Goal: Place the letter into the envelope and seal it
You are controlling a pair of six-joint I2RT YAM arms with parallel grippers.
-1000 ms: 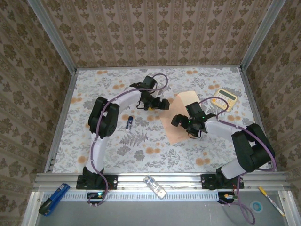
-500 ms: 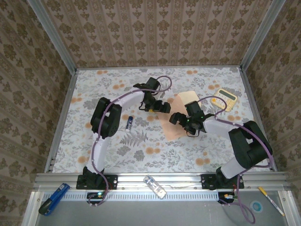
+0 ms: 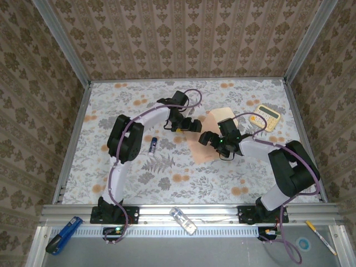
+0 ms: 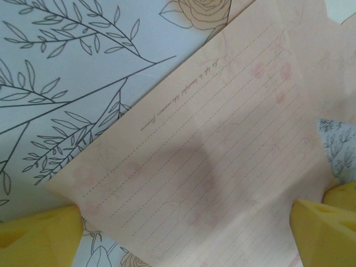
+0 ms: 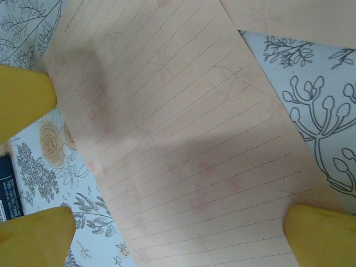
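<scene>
The letter (image 3: 203, 151) is a peach lined sheet lying flat on the floral table, right of centre. It fills much of the left wrist view (image 4: 211, 150) and the right wrist view (image 5: 183, 144). The envelope (image 3: 222, 115) lies just behind it, its edge showing in the right wrist view's top right (image 5: 295, 16). My left gripper (image 3: 192, 125) hangs open over the letter's far-left corner (image 4: 183, 233), yellow fingertips (image 4: 39, 236) wide apart. My right gripper (image 3: 208, 139) is open over the sheet's middle (image 5: 178, 239). Neither holds anything.
A yellow calculator (image 3: 266, 117) sits at the back right. A small dark blue object (image 3: 153, 144) lies left of the letter. On the near rail are a clear item (image 3: 183, 220), a blue tool (image 3: 61, 233) and a pen (image 3: 321, 237).
The right gripper has shifted left and slightly away over the letter. The left gripper has edged right toward the sheet's corner. Both stay open; the letter has slid slightly left and away.
</scene>
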